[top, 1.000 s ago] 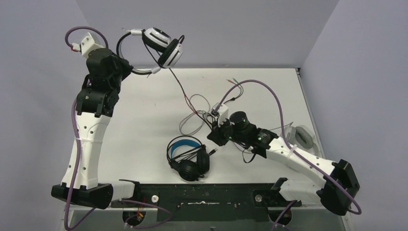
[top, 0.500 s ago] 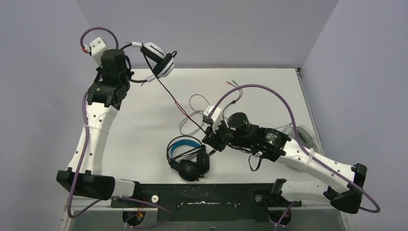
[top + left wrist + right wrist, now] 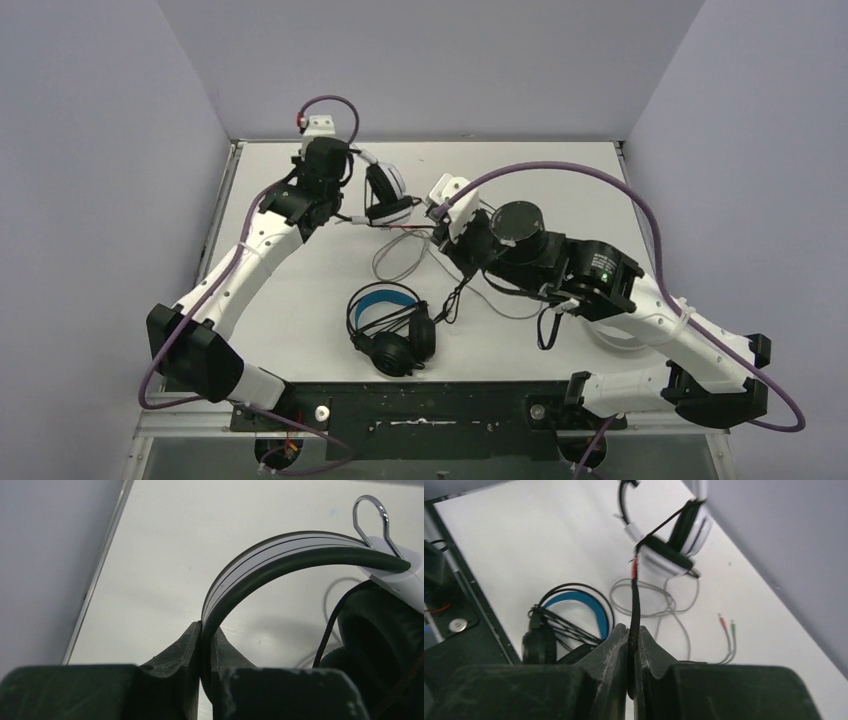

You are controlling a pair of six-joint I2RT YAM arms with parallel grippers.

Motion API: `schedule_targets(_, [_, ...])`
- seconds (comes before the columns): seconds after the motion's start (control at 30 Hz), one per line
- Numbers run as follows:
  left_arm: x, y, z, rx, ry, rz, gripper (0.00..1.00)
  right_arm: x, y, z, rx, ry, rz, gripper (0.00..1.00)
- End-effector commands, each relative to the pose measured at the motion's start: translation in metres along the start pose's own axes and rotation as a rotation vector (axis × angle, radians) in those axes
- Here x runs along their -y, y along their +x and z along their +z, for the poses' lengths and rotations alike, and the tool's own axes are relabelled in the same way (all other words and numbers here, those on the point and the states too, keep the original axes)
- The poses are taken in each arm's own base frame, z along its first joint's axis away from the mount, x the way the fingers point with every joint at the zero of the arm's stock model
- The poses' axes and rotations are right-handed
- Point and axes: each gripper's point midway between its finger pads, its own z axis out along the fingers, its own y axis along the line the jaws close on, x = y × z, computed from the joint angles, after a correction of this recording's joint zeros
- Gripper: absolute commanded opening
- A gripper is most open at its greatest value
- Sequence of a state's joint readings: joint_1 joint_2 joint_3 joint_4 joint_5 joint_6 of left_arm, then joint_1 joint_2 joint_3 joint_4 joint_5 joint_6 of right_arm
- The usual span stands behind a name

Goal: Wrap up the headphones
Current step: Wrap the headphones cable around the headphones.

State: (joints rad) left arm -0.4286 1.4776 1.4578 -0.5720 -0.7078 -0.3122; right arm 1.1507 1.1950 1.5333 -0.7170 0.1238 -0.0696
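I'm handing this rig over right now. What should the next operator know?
Left tool: shut on the white headset's headband.
Right tool: shut on that headset's dark cable, pulled taut toward the ear cups.
Black headset: lying front centre, with a loose pale cable just behind it.
Done: headset and cable both gripped.
Left: wind the dark cable around the white headset; it is not wrapped yet.

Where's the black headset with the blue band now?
Top view: the black headset lies centrally at the near edge of the table, before the pale cable loops.
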Motion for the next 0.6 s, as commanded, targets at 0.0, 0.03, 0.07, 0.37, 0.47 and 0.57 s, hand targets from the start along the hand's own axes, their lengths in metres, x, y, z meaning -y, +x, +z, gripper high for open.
schedule_targets(0.0, [0.036, -0.048, -0.051, 0.2, 0.252, 0.003, 0.0, 0.061, -0.029, -0.011, 0.014, 0.206, -0.079, 0.0])
schedule_targets(0.03, [0.048, -0.044, -0.062, 0.205, 0.309, 0.044, 0.0, 0.073, -0.031, -0.009, 0.006, 0.219, -0.07, 0.0])
schedule_targets(0.07, [0.056, -0.041, -0.07, 0.208, 0.354, 0.079, 0.0, 0.085, -0.033, -0.005, -0.001, 0.229, -0.059, 0.0])
schedule_targets(0.37, [0.067, -0.017, -0.13, 0.191, 0.578, 0.194, 0.0, 0.173, -0.028, 0.008, -0.019, 0.318, 0.059, 0.0])
schedule_targets(0.47, [0.066, -0.014, -0.148, 0.172, 0.658, 0.176, 0.0, 0.182, -0.018, 0.013, -0.008, 0.294, 0.091, 0.0])
schedule_targets(0.57, [0.071, -0.016, -0.168, 0.144, 0.751, 0.139, 0.0, 0.186, -0.007, 0.02, 0.008, 0.266, 0.142, 0.0])
